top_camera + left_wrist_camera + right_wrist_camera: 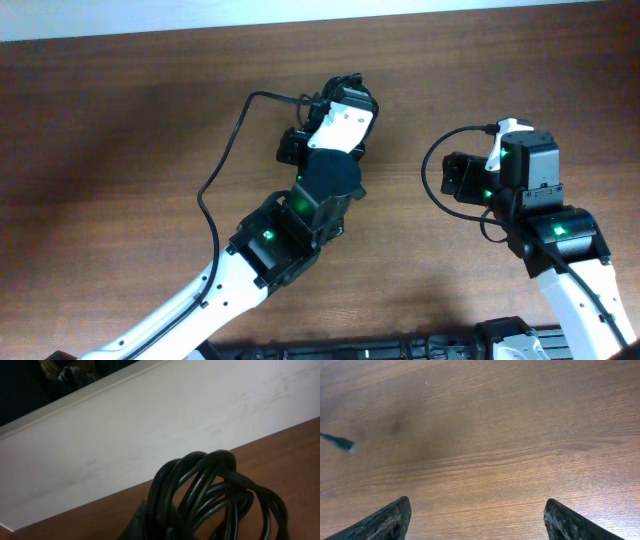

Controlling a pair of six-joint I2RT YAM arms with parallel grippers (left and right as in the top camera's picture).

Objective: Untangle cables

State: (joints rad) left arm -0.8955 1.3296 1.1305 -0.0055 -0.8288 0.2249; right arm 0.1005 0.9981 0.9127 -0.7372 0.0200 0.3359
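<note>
While the left end effector (340, 92) is closed on the cables (210, 480), the bundle of black loops rises at its tip, near the far edge of the counter (485, 420) and close to a white wall (150, 425). The right end effector (476, 501) hangs over the counter with its jaws wide open, well apart from the bundle
</note>
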